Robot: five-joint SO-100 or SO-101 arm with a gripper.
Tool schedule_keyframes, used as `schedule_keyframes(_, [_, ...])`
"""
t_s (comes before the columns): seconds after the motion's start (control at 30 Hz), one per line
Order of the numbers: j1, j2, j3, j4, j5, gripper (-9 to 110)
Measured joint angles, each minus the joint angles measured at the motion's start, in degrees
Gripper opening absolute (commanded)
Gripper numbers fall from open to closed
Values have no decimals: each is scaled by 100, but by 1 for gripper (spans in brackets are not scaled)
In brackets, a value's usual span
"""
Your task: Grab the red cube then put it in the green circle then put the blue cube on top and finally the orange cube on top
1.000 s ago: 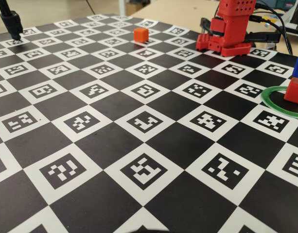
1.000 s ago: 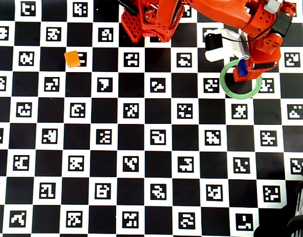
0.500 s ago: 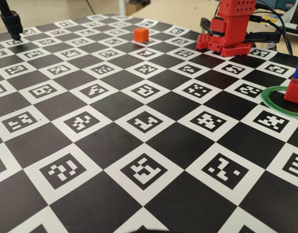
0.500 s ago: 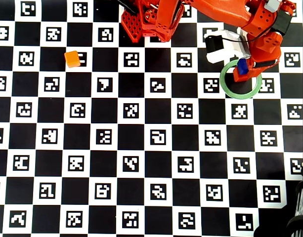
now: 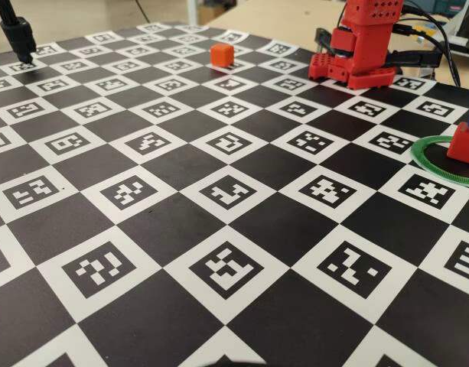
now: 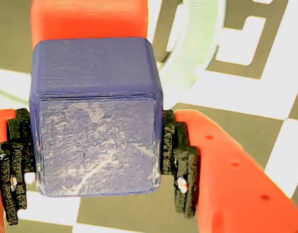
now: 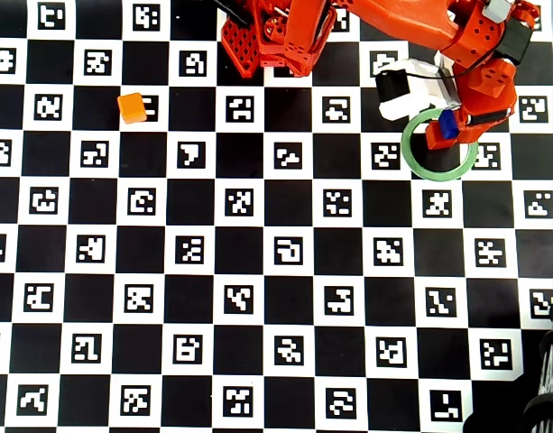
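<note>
**Near the right edge of the board: seating the blue cube on the red cube**

Between the two black-padded fingers (image 6: 180, 167) of the gripper (image 6: 95, 165) sits the blue cube (image 6: 95, 126), clamped on its left and right faces in the wrist view. The jaws stand only as far apart as the cube is wide, and both pads press against it.

Directly behind the blue cube in the wrist view, the red cube (image 6: 85, 19) shows as a red band. In the overhead view the blue cube (image 7: 448, 124) hangs over the red cube (image 7: 436, 139), slightly offset from it. The fixed view shows the red cube (image 5: 464, 142) resting inside the green circle (image 5: 437, 164), at the right edge of the checkered board (image 5: 219, 229). Whether the two cubes touch cannot be told.

Recommended procedure, judged from these views:

1. Centre the blue cube over the red cube before lowering further, since the overhead view suggests an offset.
2. Square the faces of both cubes so that the top cube does not overhang.
3. Lower until the blue cube bears fully on the red one, then open the jaws slowly.
4. Withdraw straight upward so that the pads do not drag the stack.

The orange cube (image 7: 132, 107) lies well apart, near the far left corner of the board, untouched.
</note>
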Motion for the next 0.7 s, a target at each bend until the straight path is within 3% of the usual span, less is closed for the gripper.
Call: schedule_keyframes(0.7, [97,18,149,-105,-132,4])
